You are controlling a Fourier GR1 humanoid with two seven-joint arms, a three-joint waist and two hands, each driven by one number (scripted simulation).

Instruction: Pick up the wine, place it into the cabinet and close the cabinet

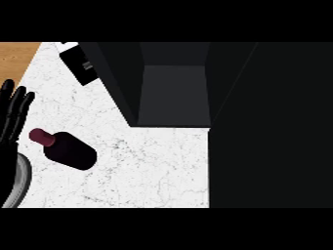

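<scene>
On the marble counter [147, 166] beside our open, resting left hand [3, 127], the wine [66, 149] stands apart from the open cabinet [173, 93]; right hand unseen; we judge a careless reach could topple it.

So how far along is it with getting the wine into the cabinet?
Nothing looks done yet. The wine stands upright on the counter, not held. The cabinet stands open, with no wine inside. The left hand shows open at the left edge, beside the bottle but not gripping it. Left to do: pick up, place inside, close the cabinet.
</scene>
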